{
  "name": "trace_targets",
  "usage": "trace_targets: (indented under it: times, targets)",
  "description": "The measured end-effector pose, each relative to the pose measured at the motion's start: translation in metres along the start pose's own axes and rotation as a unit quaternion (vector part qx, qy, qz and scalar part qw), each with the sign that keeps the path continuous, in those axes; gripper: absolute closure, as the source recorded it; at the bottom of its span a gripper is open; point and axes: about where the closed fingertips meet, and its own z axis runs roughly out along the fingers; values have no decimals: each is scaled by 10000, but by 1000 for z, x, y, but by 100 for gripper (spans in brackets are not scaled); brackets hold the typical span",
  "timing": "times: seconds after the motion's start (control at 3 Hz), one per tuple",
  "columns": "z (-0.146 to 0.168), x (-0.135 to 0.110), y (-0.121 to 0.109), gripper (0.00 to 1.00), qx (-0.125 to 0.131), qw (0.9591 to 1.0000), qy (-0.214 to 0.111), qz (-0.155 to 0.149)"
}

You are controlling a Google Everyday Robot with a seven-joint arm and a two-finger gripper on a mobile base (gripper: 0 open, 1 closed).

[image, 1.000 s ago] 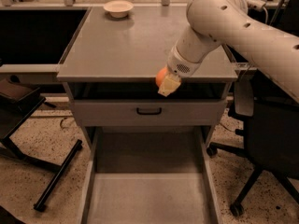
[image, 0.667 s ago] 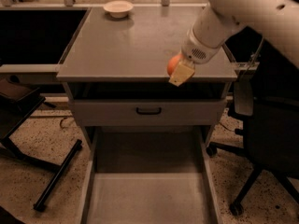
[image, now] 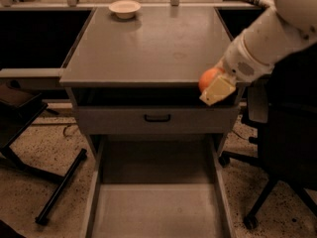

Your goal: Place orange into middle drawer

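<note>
Gripper (image: 213,85) clasps orange (image: 207,77) (at front-right cabinet (image: 148,48) corner), middle drawer (image: 158,212) open below.

I have a single camera, set high in front of the cabinet (image: 148,53) and tilted down, close enough that the middle drawer (image: 158,212) runs off the bottom edge. The arm enters from the upper right. Its gripper (image: 214,86), clasping the orange (image: 208,77), sits right of centre at the cabinet's front edge.

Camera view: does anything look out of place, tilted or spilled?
Nothing stands out. The pincer holds the orange by the cabinet's front right edge; the white bowl sits upright at its back; the middle drawer is open below.
</note>
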Motion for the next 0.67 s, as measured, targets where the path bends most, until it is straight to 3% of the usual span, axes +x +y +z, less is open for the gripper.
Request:
trace_targets:
  times: [0.33,0.67]
  targets:
    - [46,24,31,100,-599,9950,-740,309]
    - [111,29,49,100,-1251,9812,-1442,288]
